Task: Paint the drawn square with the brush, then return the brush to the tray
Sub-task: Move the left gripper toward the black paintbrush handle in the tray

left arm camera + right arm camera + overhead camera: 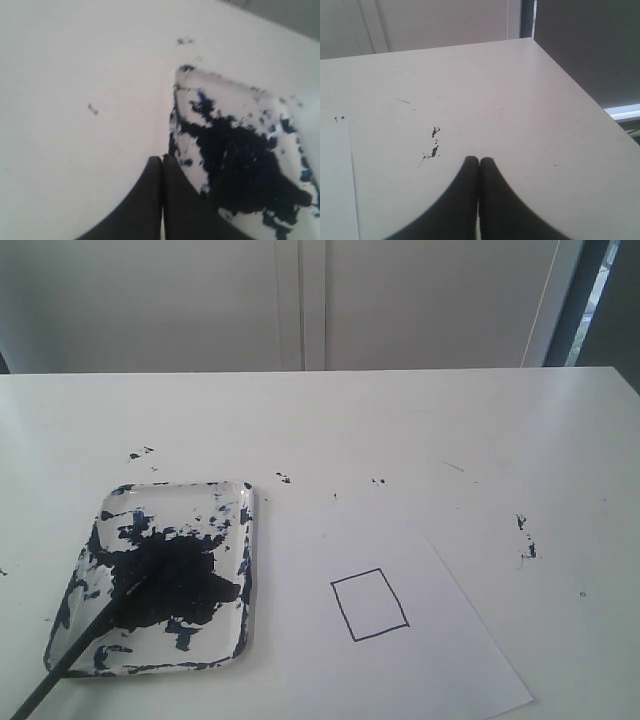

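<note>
The brush [80, 645] lies slanted in the tray [180, 486], its tip in the big blue-black paint blotch and its black handle running out over the tray's near left corner. The drawn square [369, 604] is a thin black outline with a white inside, on a sheet of paper [450, 660] right of the tray. Neither gripper shows in the exterior view. My left gripper [162, 159] is shut and empty, just off a corner of the tray [230, 92]. My right gripper [479, 160] is shut and empty above bare table.
Small dark paint specks [525, 535] dot the white table around the tray and the paper. In the right wrist view more specks [435, 142] lie ahead of the jaws, the paper's edge [335, 190] is off to one side, and the table's edge [580, 95] drops off beyond.
</note>
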Available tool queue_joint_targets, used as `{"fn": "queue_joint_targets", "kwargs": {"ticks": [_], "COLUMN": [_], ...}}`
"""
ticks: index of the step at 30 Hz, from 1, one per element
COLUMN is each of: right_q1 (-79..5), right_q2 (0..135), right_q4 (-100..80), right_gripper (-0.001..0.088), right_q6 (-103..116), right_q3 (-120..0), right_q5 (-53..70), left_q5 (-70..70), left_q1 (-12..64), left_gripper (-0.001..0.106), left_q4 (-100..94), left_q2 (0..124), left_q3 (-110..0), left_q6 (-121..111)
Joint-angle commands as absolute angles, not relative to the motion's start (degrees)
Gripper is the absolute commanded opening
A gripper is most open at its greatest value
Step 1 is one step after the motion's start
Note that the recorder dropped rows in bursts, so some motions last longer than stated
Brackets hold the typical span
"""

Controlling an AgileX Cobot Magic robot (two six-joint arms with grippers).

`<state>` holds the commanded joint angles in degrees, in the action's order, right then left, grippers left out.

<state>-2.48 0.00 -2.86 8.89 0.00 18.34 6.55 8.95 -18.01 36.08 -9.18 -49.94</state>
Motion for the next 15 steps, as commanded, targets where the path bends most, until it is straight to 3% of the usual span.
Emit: {"fn": "queue_joint_targets", "kwargs": {"ticks": [3,15], "right_q1": [-2.5,-2.5], "right_q2": [0.0,0.0], "right_q4": [-2.9,-2.9], "right_gripper": [0.0,0.0], "right_q6": [8.9,8.9], "right_q3": [0.0,0.0], "right_q5": [18.3,18.3], "left_q5": [19.8,10.7], "left_q1": [11.5,11.6], "left_gripper": [0.0,0.0], "left_q4": [-15.2,-12.0], "left_q2": [36.1,38.3], "left_q3": [-13.8,-15.1], "left_q6": [-47.9,-47.9]}}
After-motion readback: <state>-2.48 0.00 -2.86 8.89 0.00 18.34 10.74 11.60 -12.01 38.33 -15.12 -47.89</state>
